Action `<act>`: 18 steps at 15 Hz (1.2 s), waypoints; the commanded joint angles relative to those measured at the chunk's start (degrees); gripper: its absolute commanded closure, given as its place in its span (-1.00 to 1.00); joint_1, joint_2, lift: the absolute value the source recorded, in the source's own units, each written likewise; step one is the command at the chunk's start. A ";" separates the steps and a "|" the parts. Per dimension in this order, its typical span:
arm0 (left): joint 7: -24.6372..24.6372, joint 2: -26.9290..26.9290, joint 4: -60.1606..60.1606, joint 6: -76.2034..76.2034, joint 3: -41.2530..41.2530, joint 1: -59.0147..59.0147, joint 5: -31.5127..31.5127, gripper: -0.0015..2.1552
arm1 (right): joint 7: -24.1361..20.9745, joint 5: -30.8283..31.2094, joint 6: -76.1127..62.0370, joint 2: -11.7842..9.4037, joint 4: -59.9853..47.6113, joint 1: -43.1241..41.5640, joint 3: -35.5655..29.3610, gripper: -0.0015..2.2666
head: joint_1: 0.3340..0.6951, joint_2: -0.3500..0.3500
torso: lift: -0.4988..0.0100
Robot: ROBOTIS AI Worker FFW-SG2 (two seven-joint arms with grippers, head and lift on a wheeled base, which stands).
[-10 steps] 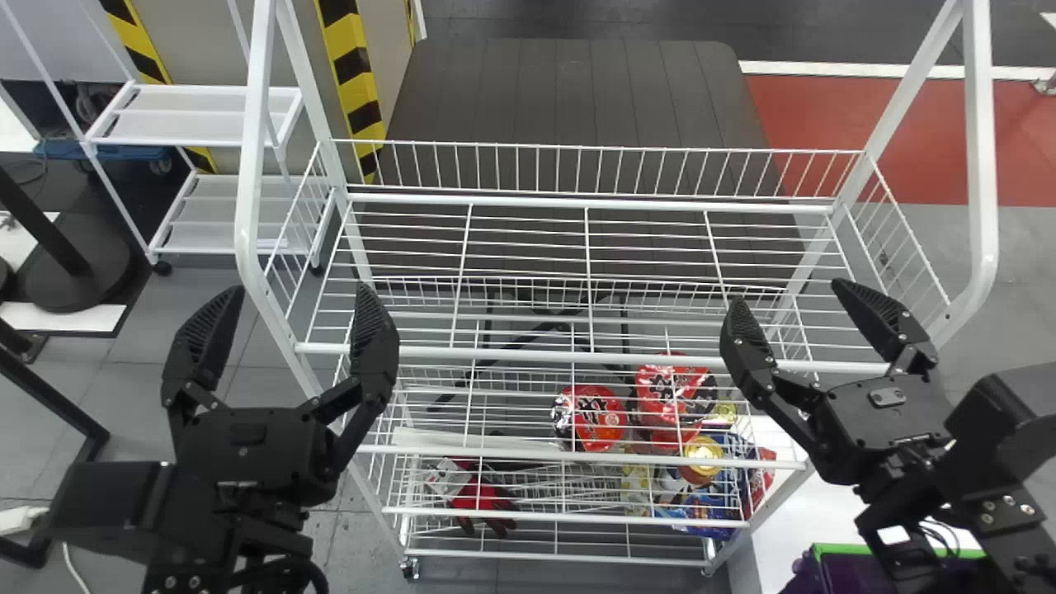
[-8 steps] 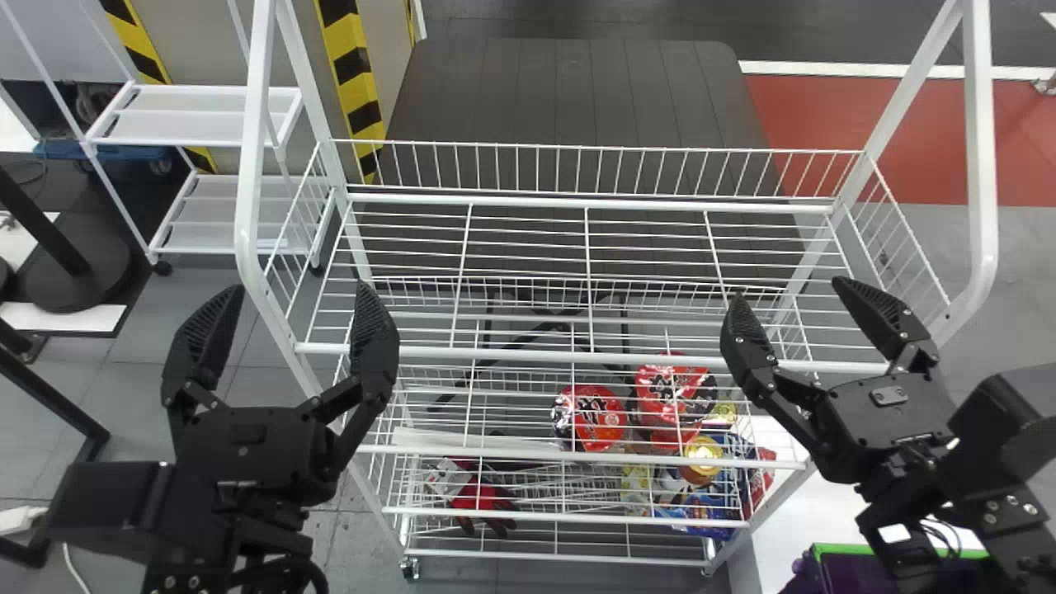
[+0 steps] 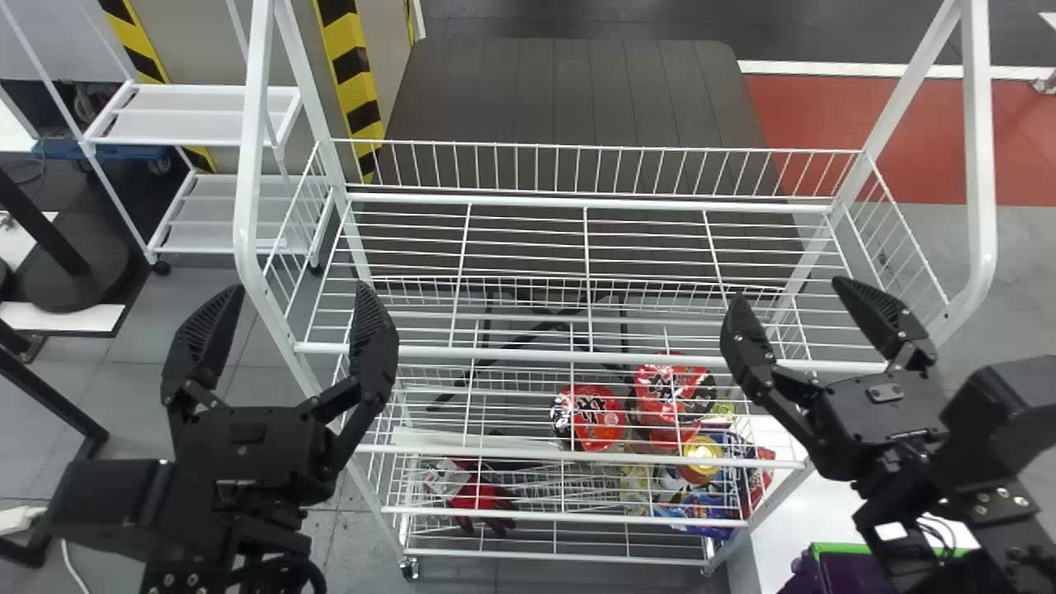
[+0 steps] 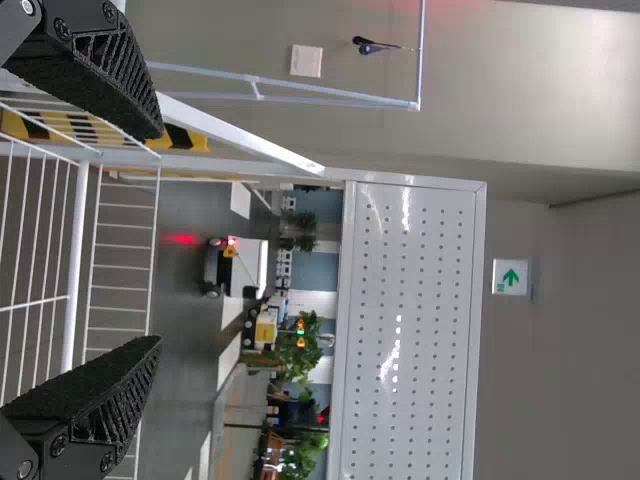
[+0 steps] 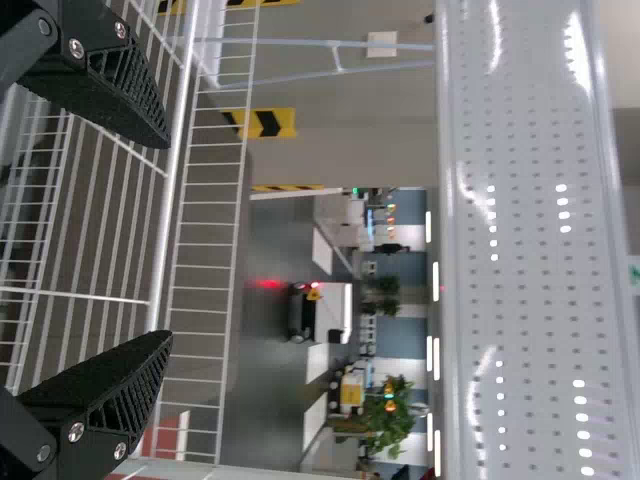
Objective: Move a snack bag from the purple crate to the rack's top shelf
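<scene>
On the white metal wire rack (image 3: 511, 355), below its top shelf, I see shiny red-and-black rounded packages (image 3: 601, 419), blue-and-yellow packets (image 3: 708, 505) and red-and-black gloves (image 3: 480, 498).

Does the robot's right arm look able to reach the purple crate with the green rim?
Probably yes: the black right gripper is open and empty, and the purple crate sits on that side, but it may have to draw back from the white wire rack.

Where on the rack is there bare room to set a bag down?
The top shelf is bare from front rail to back guard, most openly between left gripper and right gripper. Lower down, red packs crowd the right side.
</scene>
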 commanded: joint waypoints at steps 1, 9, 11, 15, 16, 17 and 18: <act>-0.04 0.00 0.09 1.39 -0.09 -0.46 0.00 -0.93 | 0.01 0.38 2.19 0.20 -0.80 -0.33 0.44 -0.87 | 1.00 0.00 | 0.96; -0.04 0.09 0.09 3.50 0.00 -0.72 -0.62 -0.93 | -1.66 1.34 -0.80 0.12 -2.82 0.46 1.32 -0.84 | 1.00 0.05 | 0.96; -0.13 0.09 -0.09 4.38 -0.09 -0.72 -0.53 -0.93 | -3.16 1.34 2.54 -0.06 -3.43 0.37 1.49 -0.84 | 1.00 0.03 | 0.92; -0.74 0.00 -0.26 5.08 -0.09 -0.72 -0.09 -0.93 | -3.25 1.70 6.76 -0.15 -3.87 -0.33 1.41 -0.84 | 1.00 0.01 | 0.86; -0.74 0.00 -0.26 5.08 -0.09 -0.72 0.09 -0.93 | -3.25 1.52 6.76 -0.15 -3.87 -0.33 1.23 -0.84 | 1.00 0.01 | 0.85; -0.74 0.00 -0.26 5.43 0.00 -0.81 0.35 -0.93 | -3.25 1.26 6.76 -0.15 -3.87 -0.33 1.14 -0.84 | 1.00 0.01 | 0.83; -0.92 0.09 -0.17 5.61 0.18 -0.81 1.41 -0.93 | -3.16 0.73 6.59 -0.23 -3.87 -0.33 0.97 -0.84 | 1.00 0.00 | 0.81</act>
